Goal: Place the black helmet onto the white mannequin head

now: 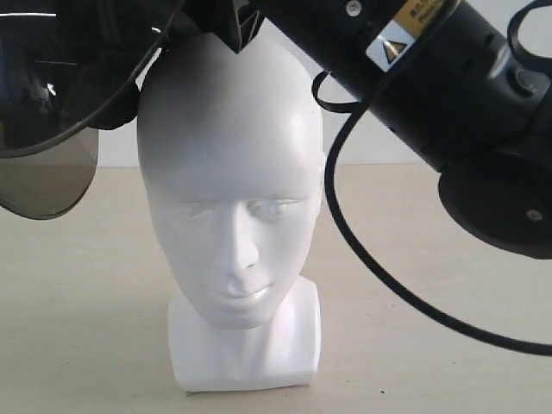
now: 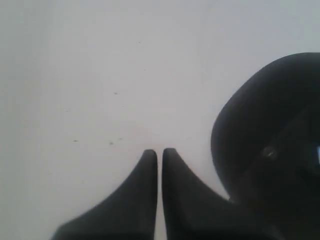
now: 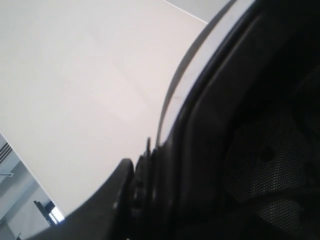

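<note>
Right end effector (image 3: 144, 167) clamps the black helmet (image 3: 240, 125) at its rim.

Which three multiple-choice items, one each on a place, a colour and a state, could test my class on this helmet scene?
1. In the exterior view, where is the black helmet relative to the white mannequin head?
A seated on its crown
B raised at its upper left
C below its chin

2. What colour is the helmet's visor?
A smoky grey
B yellow
C red

3. How do the left gripper's jaws stand?
A wide apart
B nearly together, empty
C clamped on the head

Answers: B, it hangs beside the forehead; A, it is a translucent grey; B, only a slit shows between them.
</note>
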Robot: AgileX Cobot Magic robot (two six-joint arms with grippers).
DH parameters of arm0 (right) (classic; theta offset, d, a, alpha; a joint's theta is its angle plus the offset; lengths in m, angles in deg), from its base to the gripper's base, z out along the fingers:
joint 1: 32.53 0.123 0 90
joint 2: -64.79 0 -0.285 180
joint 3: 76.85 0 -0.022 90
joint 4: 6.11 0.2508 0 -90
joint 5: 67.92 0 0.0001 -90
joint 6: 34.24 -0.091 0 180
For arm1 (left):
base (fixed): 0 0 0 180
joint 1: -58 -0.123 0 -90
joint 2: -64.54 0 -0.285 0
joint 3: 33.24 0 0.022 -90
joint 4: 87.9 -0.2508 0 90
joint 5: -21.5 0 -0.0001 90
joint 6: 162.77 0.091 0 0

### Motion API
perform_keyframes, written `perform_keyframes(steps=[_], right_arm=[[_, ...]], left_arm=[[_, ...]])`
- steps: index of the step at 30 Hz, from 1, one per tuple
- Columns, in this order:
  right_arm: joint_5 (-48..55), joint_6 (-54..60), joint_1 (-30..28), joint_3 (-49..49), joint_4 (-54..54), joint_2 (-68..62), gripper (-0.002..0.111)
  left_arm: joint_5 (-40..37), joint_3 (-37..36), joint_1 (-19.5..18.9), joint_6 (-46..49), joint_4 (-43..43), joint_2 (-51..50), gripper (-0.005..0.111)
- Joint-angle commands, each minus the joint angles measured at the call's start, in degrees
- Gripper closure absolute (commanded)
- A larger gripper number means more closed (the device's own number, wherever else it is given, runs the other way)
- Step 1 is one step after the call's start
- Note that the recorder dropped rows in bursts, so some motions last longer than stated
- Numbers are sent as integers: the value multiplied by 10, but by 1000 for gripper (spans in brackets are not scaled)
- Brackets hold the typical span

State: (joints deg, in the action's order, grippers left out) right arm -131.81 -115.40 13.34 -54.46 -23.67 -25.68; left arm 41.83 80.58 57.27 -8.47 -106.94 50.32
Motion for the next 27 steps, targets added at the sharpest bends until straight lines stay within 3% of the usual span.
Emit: perform_keyframes(steps=[1, 4, 11, 15, 27], right_arm=[[-61, 18, -2, 14, 21, 31, 109], [-61, 24, -2, 17, 13, 42, 109], [-58, 31, -53, 92, 5, 94, 109], [-39, 22, -60, 114, 1, 94, 109], [-17, 55, -60, 164, 23, 94, 109]], left_arm=[[117, 72, 1, -184, -200, -138, 102], [185, 171, 1, -252, -282, -295, 102], [217, 397, 1, -476, -526, -476, 102], [294, 432, 1, -506, -542, -533, 102], [344, 483, 1, -559, -634, -588, 102]])
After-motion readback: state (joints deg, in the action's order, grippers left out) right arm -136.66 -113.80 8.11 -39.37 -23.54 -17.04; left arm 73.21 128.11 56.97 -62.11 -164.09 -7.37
